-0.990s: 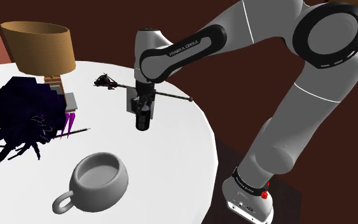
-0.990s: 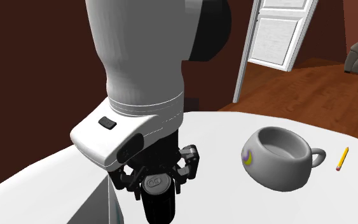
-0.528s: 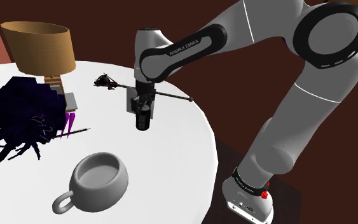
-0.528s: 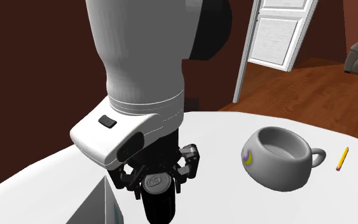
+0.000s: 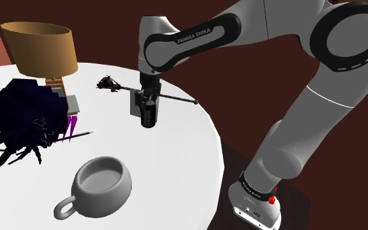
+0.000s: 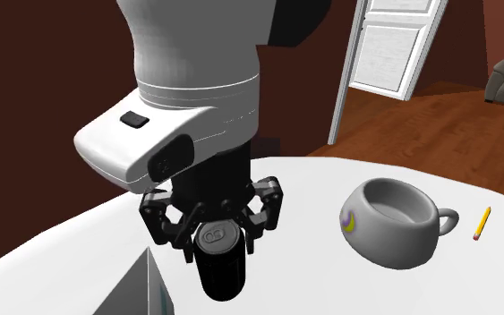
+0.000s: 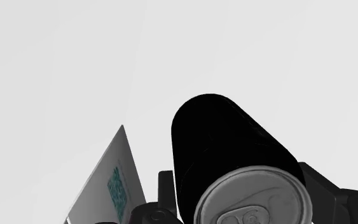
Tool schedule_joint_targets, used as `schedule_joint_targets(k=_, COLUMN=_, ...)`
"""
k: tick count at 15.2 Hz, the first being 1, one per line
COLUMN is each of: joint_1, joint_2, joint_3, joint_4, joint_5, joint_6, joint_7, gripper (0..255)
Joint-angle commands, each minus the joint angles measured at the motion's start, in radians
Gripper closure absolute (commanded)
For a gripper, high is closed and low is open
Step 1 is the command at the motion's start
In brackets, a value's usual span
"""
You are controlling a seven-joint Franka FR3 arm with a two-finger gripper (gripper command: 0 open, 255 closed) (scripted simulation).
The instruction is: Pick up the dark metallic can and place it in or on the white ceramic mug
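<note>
The claw [image 6: 216, 224] is closed on the black can [image 6: 222, 273] and grips it near its silver top. The can is upright over the white desk [image 6: 312, 259]. It is well apart from the grey-white mug [image 6: 391, 228], which stands beside a yellow pencil [image 6: 482, 222].

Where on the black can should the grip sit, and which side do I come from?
Grip the black can across its round side wall just under the lid, coming straight down from above: it is upright with the lid facing up. The gripper clasps it that way now, leaving the body below free to go into the mug.
</note>
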Motion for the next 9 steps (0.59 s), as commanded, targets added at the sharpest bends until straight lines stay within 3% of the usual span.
schedule_joint_targets(k=1, joint_1=0.000, joint_2=-0.011, joint_3=0.000, joint_4=0.015, joint_5=0.002, joint_6=-0.026, joint_7=-0.001, gripper=255)
schedule_joint_targets(k=9, joint_1=-0.001, joint_2=-0.045, joint_3=-0.003, joint_4=0.089, joint_5=0.008, joint_6=-0.133, joint_7=-0.007, gripper=255)
